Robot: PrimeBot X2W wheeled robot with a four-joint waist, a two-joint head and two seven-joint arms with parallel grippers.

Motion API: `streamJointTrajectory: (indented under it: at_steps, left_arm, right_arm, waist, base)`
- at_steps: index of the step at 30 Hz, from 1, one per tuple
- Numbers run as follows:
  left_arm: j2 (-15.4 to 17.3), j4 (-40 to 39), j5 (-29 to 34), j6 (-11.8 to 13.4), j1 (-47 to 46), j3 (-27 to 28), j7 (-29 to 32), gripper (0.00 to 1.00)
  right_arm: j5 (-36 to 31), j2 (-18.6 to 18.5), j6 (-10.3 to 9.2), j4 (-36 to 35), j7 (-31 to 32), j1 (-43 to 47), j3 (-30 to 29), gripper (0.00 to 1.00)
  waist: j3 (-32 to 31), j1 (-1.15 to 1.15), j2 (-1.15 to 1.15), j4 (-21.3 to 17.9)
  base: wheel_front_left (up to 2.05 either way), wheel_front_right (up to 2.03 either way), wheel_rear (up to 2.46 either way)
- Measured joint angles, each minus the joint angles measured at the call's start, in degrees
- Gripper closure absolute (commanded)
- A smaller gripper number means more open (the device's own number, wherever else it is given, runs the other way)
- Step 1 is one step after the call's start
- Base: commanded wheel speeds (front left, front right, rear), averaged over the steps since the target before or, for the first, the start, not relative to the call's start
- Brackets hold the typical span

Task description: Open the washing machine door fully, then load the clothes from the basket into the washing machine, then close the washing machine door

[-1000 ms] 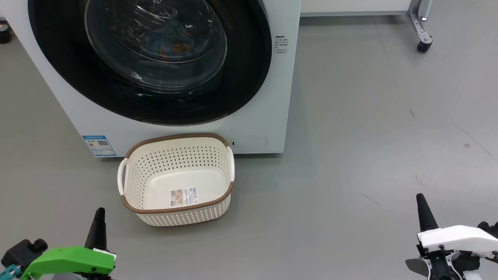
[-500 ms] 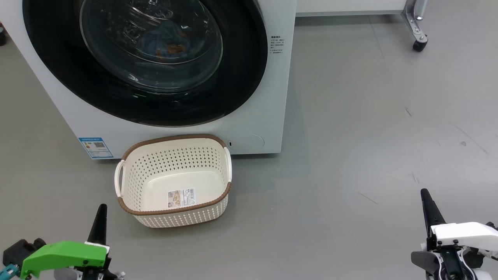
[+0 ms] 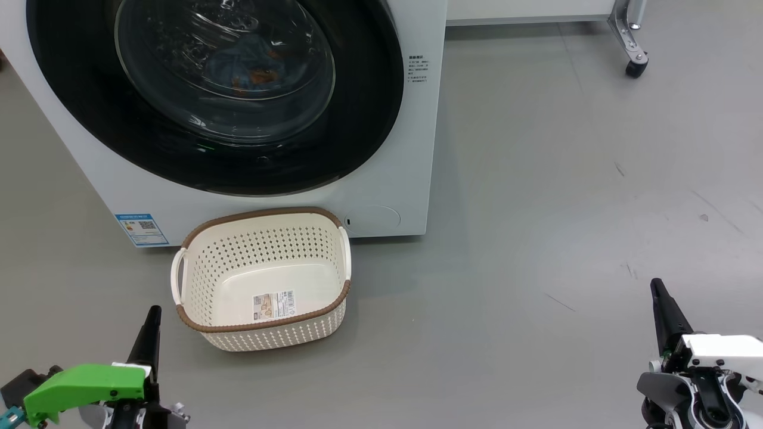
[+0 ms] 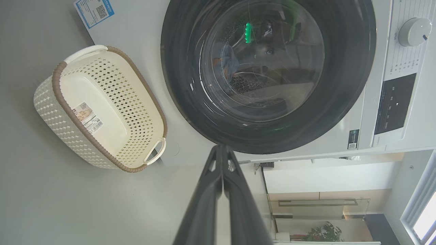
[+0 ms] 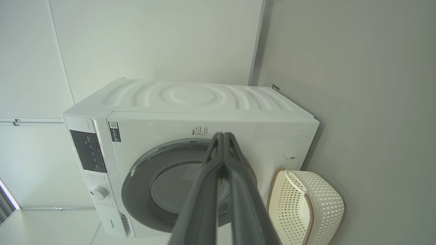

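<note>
The white washing machine (image 3: 390,179) stands at the upper left with its round black door (image 3: 71,113) shut flat against the front. Behind the glass window lie the light blue clothes (image 3: 247,62), also seen as clothes (image 4: 226,66) through the door (image 4: 347,68). The cream basket (image 3: 262,277) with a brown rim sits on the floor against the machine, holding nothing but its label. My left gripper (image 3: 152,322) is shut at the lower left, a short way left of the basket (image 4: 98,109). My right gripper (image 3: 661,298) is shut at the lower right, far from the machine (image 5: 190,102).
Grey floor (image 3: 566,196) stretches wide to the right of the machine. A caster wheel (image 3: 635,65) of a metal frame stands at the upper right. The machine's dial (image 4: 414,32) and dark control panel (image 4: 395,102) sit on its front above the door.
The whole head view has shifted left and slightly down, so the camera moved. Both grippers stay shut, and the door and basket have not moved.
</note>
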Motion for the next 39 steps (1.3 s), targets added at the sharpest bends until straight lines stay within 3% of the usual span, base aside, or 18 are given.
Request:
streamJointTrajectory:
  at_steps: [9, 39]
  left_arm:
    - [-0.1, 0.4, -6.2, 0.0, -0.9, 0.3, 1.5, 1.0]
    - [-0.2, 1.3, -6.2, 0.0, -1.0, 0.5, 1.5, 1.0]
  right_arm:
    - [5.8, 0.0, 0.01, -0.3, 1.5, -0.1, -0.9, 1.0]
    - [5.8, 0.0, 0.02, -0.5, 1.5, -0.2, -0.9, 1.0]
  waist:
    - [0.0, 0.0, 0.0, -0.3]
    - [-0.1, 0.0, 0.0, -0.3]
  base:
    - [0.0, 0.0, 0.0]
    - [0.0, 0.0, 0.0]
